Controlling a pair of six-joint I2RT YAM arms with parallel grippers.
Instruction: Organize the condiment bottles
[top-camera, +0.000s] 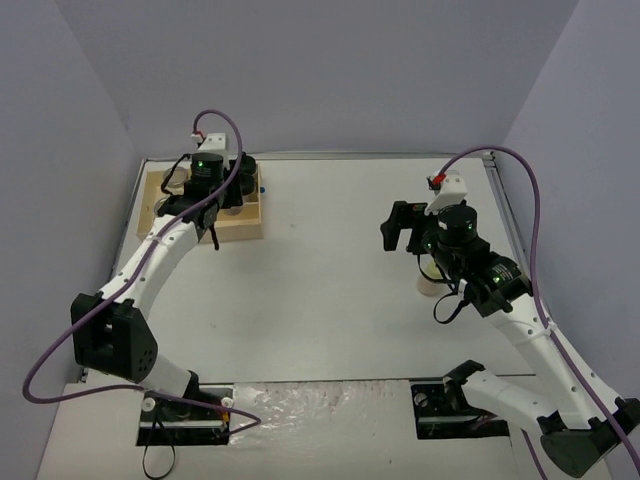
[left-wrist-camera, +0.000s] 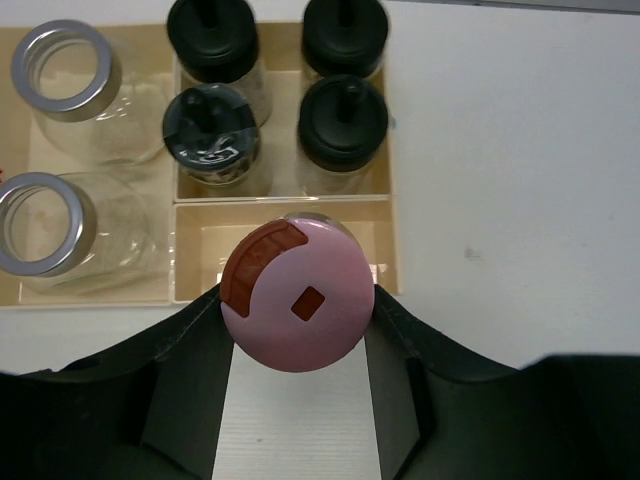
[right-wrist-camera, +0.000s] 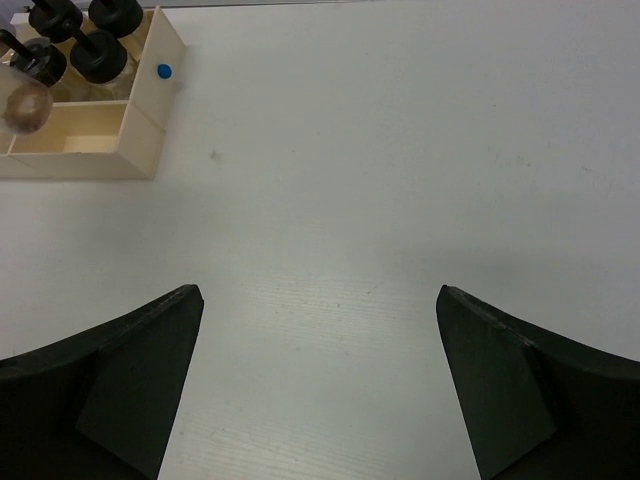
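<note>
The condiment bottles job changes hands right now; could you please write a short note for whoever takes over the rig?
Left tool: shut on the pink-capped jar, at the empty near compartment of the tray. The jar is not seated yet.
Right tool: open, empty, over bare table.
Done: four black-capped jars share one compartment, and two silver-rimmed jars stand in the compartment beside it.
To do: release the pink-capped jar in the tray. A pale object, partly hidden under the right arm in the top view, may be one more jar; check it.
</note>
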